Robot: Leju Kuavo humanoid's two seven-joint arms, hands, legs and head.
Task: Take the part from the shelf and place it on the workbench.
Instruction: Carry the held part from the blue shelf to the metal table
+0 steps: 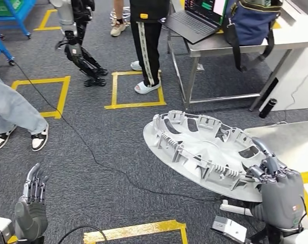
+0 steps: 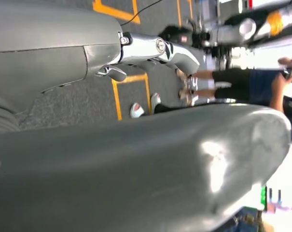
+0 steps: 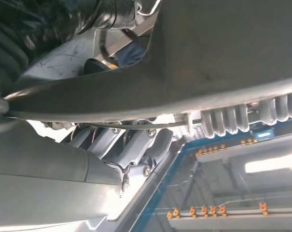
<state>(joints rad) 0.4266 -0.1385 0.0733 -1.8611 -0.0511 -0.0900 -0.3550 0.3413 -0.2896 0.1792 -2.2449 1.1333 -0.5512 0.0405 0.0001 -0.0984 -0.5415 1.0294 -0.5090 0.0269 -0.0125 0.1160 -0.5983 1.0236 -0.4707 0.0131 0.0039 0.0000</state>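
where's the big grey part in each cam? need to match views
Head view: the grey disc-shaped part lies centre-right, tilted, its ribbed side up, its near rim gripped by the right robot hand.
Left wrist view: not in it, as far as I can tell.
Right wrist view: the part's dark underside spans the upper picture, with its ribbed clips along the rim.
Shared landmark: the ribbed spring-like clip on the part.

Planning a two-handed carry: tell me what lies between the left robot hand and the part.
In the head view, grey carpet crossed by a black cable separates the left robot hand from the part, which the right robot hand grips.
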